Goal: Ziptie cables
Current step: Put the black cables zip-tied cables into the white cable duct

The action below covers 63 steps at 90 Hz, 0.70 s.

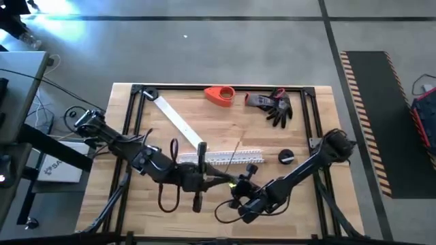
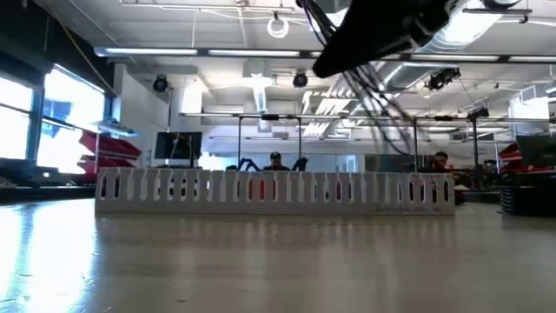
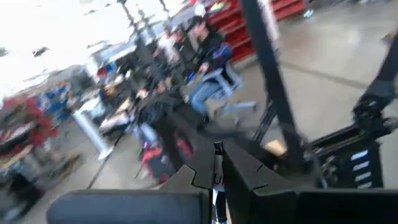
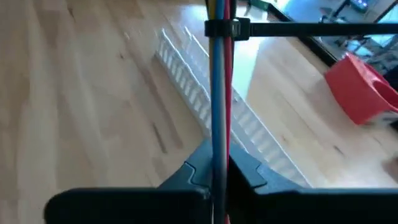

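The cables are a thin bundle of blue-grey, red and yellow wires with a black zip tie closed round it. The tie's tail sticks out sideways, free. My right gripper is shut on the bundle near the table's front middle. My left gripper is shut on a thin strand just left of it. A short dark run of the cables spans the two grippers, above the wood and nearer than the white slotted channel. My left gripper pinches a thin strand between its two fingers; a short dark tip pokes out past them. From the high view it seems to be the cables' left end, but the fingers hide the spot. My right gripper pinches the bundle between its two fingers, a hand's width from the zip tie. The fingers lie along the cables, which run straight on past the fingertips, clear of the table.
Behind the grippers the channel lies across the table. Farther back are a flat white strip, a red holder, dark gloves and a black round thing. A dark metal frame edges the table.
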Motion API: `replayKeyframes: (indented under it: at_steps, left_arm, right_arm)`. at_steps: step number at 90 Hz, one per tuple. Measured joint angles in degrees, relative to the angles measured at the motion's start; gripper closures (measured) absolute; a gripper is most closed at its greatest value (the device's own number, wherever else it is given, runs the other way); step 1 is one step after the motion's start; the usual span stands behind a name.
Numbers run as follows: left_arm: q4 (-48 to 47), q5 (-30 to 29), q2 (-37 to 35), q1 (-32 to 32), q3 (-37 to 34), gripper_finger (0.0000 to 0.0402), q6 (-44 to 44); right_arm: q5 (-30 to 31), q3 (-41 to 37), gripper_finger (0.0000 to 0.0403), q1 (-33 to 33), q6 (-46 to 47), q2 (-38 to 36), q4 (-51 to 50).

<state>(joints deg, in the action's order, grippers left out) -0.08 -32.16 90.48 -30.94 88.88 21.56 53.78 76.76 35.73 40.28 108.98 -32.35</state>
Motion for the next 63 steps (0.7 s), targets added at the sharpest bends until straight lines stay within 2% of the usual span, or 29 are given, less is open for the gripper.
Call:
replayKeyframes:
  at_steps: [12,21,30,50,63]
  left_arm:
    - [-2.46,-4.40,-2.44,0.07,-3.96,0.0401,-4.84]
    - [-0.70,-6.65,-5.26,0.02,-9.02,0.0401,-7.66]
    - [3.78,-9.59,-8.16,0.00,-15.80,0.0401,-9.67]
    - [16.30,-17.07,-14.20,0.02,-32.45,0.0401,-12.73]
    - [17.88,-21.71,-17.10,0.02,-41.65,0.0401,-19.40]
  right_arm:
    - [-2.56,-0.01,0.0402,-0.60,3.00,-3.65,-10.16]
    - [-7.69,-0.01,0.0402,-2.07,3.00,-5.66,-15.78]
    - [-12.15,-0.01,0.0403,-4.09,0.63,-6.60,-19.74]
    - [-16.92,-0.01,0.0403,-9.34,-7.10,-6.64,-26.37]
    - [-22.04,-0.01,0.0403,-13.08,-12.02,-6.64,-26.64]
